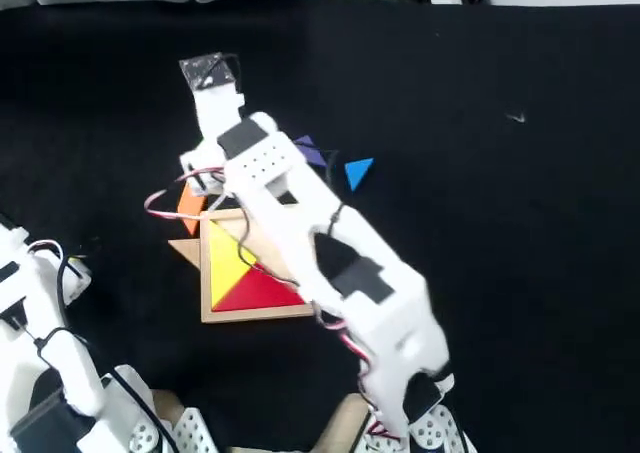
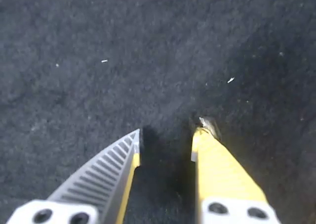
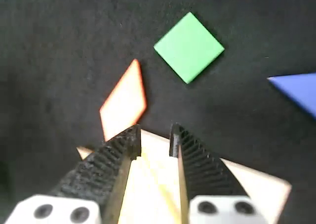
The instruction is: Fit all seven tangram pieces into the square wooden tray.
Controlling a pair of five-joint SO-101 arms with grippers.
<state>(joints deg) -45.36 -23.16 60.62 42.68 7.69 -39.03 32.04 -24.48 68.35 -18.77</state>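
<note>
**Two pieces in, orange looks next**

Two pieces, yellow (image 1: 228, 263) and red (image 1: 262, 291), lie in the tray (image 1: 255, 315). I count five loose on the cloth (image 2: 98, 36), one of them plain wood. Orange (image 3: 123, 103) is just beside a tray corner, and I cannot tell whether it touches the rim. Green (image 3: 189, 47) is a little past it. Blue (image 1: 358, 171) and purple (image 1: 310, 153) lie near each other beyond the tray's far edge.

My right gripper (image 3: 155, 130) hangs over that same corner, jaws parted only a sliver with nothing between them. My left gripper (image 2: 167, 129) sits well away over bare cloth, jaws a little apart and empty.

I judge orange to be the piece to go for, since it lies nearest the tips. I would widen the jaws first, because the present gap looks narrower than the piece. Then I would shift out past the rim so neither tip catches the wood on the way down.

Orange is a thin, flat parallelogram, so I want the tips right down on the cloth. They should close across its two long edges, not its points, or it will likely pivot and slip out.

Before letting go, I would turn the wrist so the slant matches the space beside yellow. This shape cannot be flipped in the jaws. If it lies mirrored the wrong way, no amount of turning will seat it.
</note>
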